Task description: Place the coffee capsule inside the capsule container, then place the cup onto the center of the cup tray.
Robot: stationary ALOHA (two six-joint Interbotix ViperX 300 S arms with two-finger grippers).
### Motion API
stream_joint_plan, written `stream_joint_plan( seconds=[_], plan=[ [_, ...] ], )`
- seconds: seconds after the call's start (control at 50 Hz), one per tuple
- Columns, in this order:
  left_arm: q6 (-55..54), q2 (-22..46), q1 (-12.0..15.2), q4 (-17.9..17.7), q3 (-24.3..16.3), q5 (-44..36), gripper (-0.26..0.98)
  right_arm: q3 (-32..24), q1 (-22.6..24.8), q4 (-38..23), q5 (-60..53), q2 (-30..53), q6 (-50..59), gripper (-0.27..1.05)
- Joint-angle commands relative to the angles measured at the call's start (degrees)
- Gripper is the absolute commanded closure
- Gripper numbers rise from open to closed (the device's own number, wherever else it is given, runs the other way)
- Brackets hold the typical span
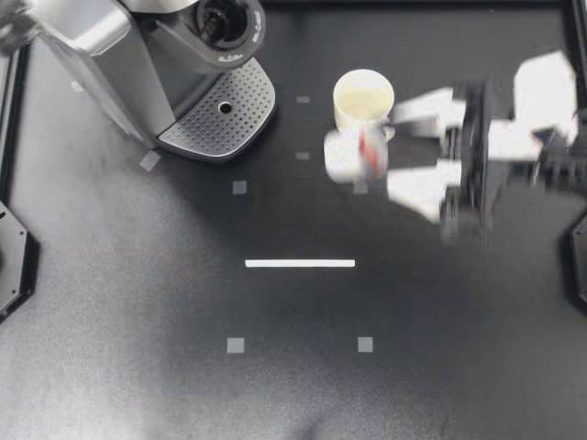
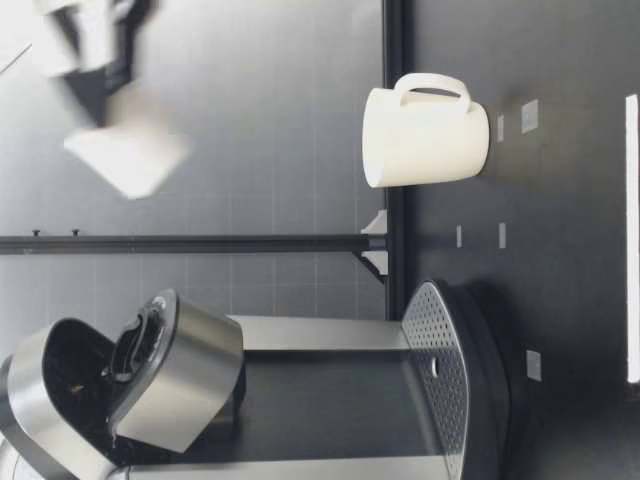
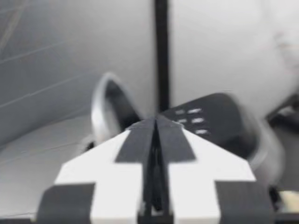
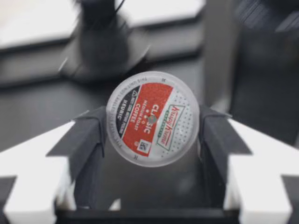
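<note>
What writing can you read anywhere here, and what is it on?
On the coffee capsule, clamped in my right hand: a red, black and white lid label with lettering and a small code square; I do not read print aloud.
On the coffee machine: several short lines of lettering, on its black panel and beside its top opening, too small to read.
On the cup: no writing visible.

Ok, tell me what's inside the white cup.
The cup looks empty from above, its pale inside bare. The capsule, held in my right gripper, overlaps only the cup's outer side, hiding nothing inside.
</note>
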Motion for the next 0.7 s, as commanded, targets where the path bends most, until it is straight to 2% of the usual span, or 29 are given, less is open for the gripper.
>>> stream_joint_plan(
  seconds=[0.0, 0.12, 0.3, 0.48, 0.68],
  plan=[
    [-1.6, -3.3, 0.1, 0.9, 1.4, -3.7, 0.67, -3.4, -2.8, 0.1, -4.0, -0.2, -1.5, 0.28],
    [-3.2, -7.1, 0.1, 1.0, 4.9, -5.4, 0.67, -6.3, -5.0, 0.1, -6.8, 2.4, -4.2, 0.28],
    [-4.8, -8.1, 0.2, 1.1, 8.0, -5.6, 0.67, -11.3, -6.0, 0.1, -7.0, 7.8, -8.1, 0.28],
    [-4.8, -8.1, 0.2, 1.1, 8.5, -5.4, 0.67, -17.1, -7.5, 0.1, -4.3, 12.1, -10.7, 0.28],
    [-4.8, -8.1, 0.2, 1.1, 8.5, -5.4, 0.67, -20.8, -8.8, 0.1, -2.4, 15.0, -11.4, 0.28]
  ],
)
